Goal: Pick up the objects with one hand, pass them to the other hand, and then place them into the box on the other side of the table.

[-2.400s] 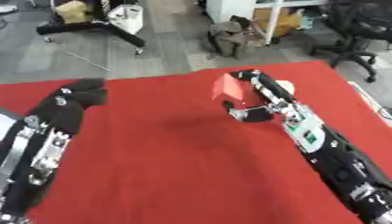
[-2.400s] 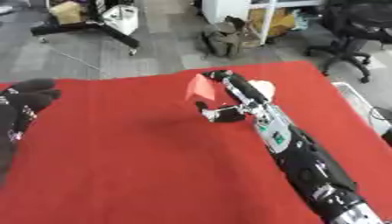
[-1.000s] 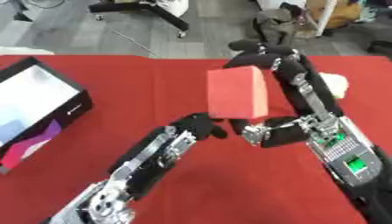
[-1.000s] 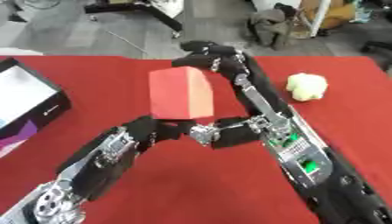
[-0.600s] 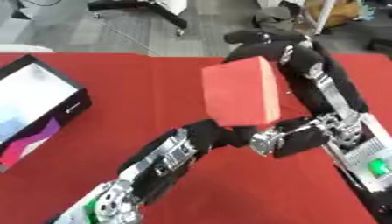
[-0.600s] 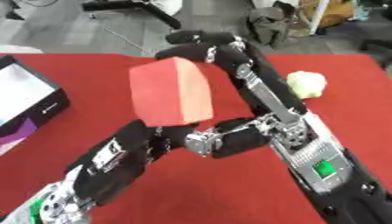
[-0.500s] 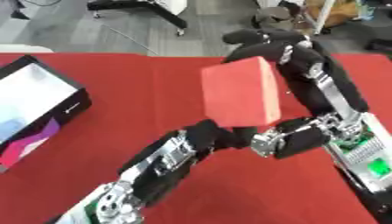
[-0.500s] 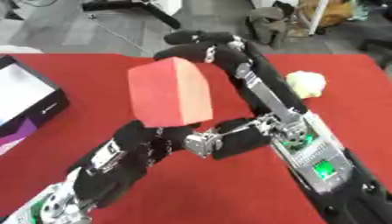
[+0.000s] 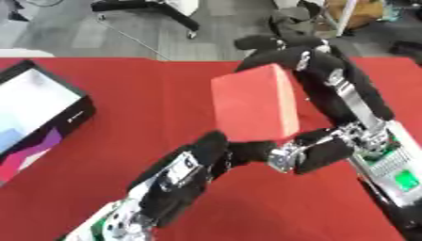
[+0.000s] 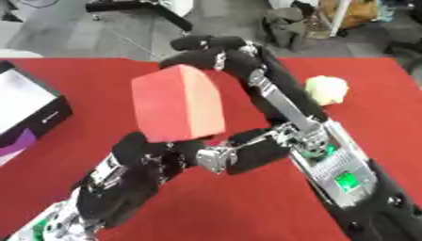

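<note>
A red block [image 9: 251,106] is held up in the air above the middle of a red-covered desk [image 9: 140,108]. The right robot hand [image 10: 216,54] grips it, fingers curled over its top and thumb against its lower edge. The left robot hand [image 9: 216,149] reaches up from below, touching the block's underside; whether its fingers have closed on it cannot be told. This looks like the handover between hands. A black box [image 9: 45,113] with a pale inside sits at the desk's left edge, probably the drop-off. A pale green lump [image 10: 327,89] lies on the desk to the right. No writing or brand can be read.
</note>
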{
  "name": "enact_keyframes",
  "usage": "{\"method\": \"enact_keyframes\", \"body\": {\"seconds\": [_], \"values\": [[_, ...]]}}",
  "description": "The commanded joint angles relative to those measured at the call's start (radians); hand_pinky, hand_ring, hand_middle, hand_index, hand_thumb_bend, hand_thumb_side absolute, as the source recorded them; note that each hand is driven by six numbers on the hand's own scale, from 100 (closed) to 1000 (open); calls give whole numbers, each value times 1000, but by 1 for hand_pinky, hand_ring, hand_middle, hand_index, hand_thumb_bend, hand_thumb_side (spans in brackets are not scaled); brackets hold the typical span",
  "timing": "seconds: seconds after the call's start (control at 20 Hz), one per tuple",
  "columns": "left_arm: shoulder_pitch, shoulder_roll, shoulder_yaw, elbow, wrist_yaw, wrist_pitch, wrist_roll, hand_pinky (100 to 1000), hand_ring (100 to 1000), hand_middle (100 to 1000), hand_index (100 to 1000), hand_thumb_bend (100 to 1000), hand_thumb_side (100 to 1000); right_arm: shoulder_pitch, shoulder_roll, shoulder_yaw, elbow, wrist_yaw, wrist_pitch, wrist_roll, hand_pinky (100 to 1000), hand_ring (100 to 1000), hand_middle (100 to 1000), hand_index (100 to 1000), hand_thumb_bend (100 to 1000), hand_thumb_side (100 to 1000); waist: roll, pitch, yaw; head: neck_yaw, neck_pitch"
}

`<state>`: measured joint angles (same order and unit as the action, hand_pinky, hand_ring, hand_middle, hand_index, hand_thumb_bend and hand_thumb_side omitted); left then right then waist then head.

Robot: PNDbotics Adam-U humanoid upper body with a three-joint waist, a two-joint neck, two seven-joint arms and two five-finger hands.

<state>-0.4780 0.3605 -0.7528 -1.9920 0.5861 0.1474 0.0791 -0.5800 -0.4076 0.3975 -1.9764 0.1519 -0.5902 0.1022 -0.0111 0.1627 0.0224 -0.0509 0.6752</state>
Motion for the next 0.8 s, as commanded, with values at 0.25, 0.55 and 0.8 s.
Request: {"method": "enact_keyframes", "body": {"seconds": [0.25,0.55,0.8], "values": [[-7,1,19,-8,96,-39,64,1000,914,921,701,505,788,2,-7,15,-24,7,6,20,862,644,427,732,115,184,-2,-9,-4,-5,-6],[-16,-3,25,-8,150,-65,104,1000,910,919,704,515,791,9,-8,23,-24,22,14,30,864,647,425,732,109,187,-2,-9,-4,-10,-5],[-22,-6,23,-8,169,-71,112,1000,910,918,705,508,789,14,-7,32,-23,33,21,42,867,646,421,730,101,192,-3,-9,-4,-15,-3]]}}
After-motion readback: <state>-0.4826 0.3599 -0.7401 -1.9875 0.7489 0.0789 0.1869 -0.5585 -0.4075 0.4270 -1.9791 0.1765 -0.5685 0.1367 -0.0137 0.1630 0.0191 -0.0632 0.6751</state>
